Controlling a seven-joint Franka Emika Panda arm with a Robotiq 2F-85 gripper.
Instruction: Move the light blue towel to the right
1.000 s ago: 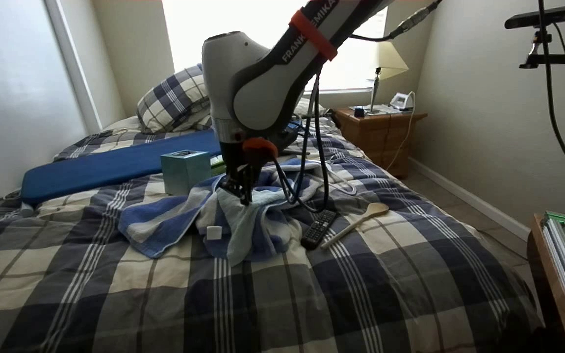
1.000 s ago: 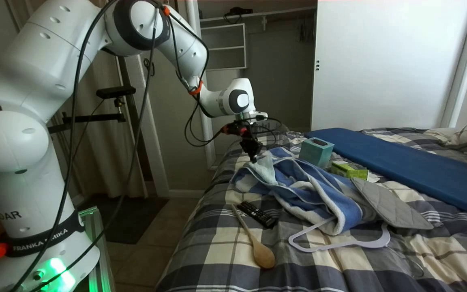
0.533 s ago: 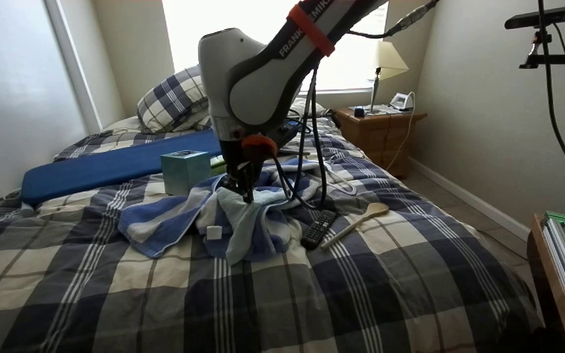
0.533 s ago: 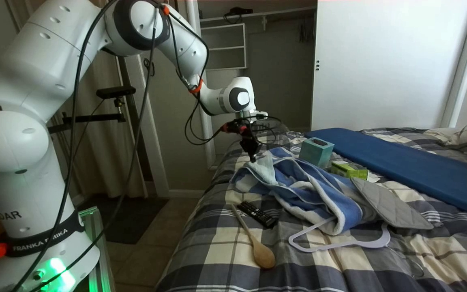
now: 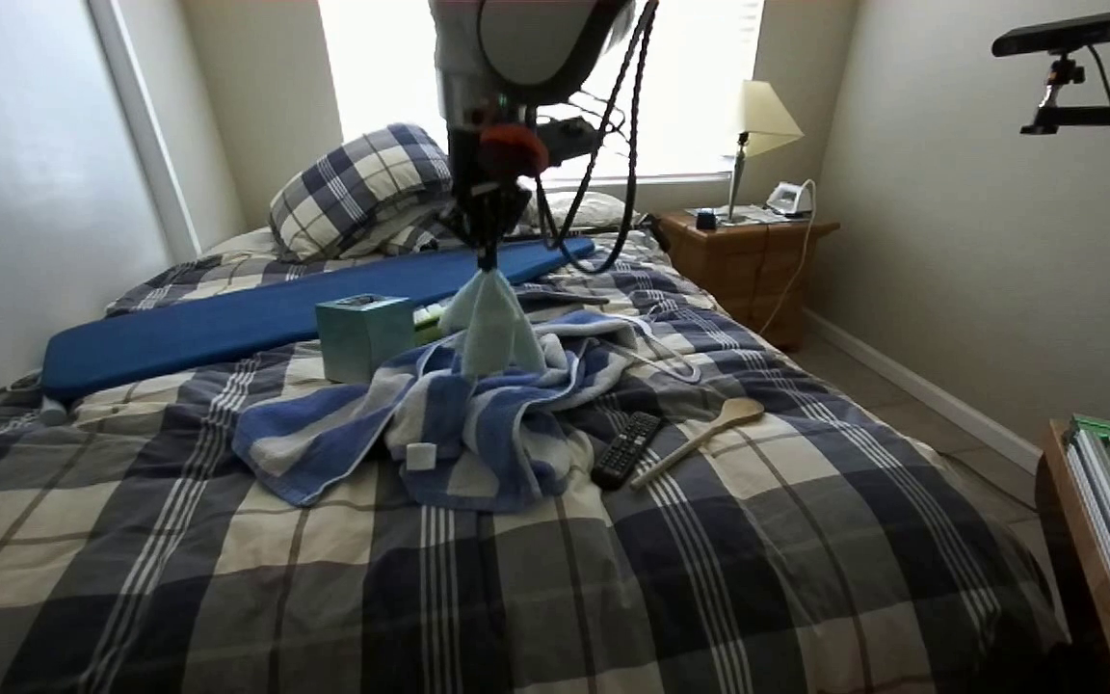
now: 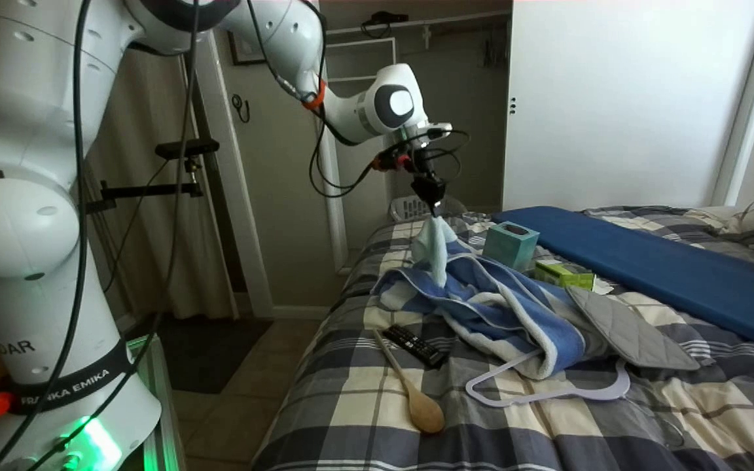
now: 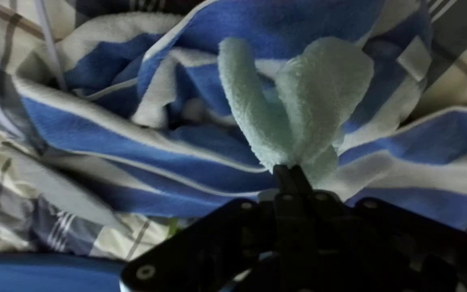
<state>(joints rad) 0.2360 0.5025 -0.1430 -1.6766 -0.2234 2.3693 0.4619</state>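
One arm [image 6: 292, 52] points its pincer [image 7: 289, 168] down, clamped on one light blue towel [image 5: 491, 333] over one striped towel [image 5: 502, 434]; at right, one remote [image 5: 626, 450], one spoon [image 5: 704, 437].

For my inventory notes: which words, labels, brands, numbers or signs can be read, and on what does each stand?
"FRANKA EMIKA", partly covered: black band on robot base.
"AR", after an unclear letter: same base, above band.
Too small to read: markings on remote and green box.
White tag on striped towel: nothing readable.
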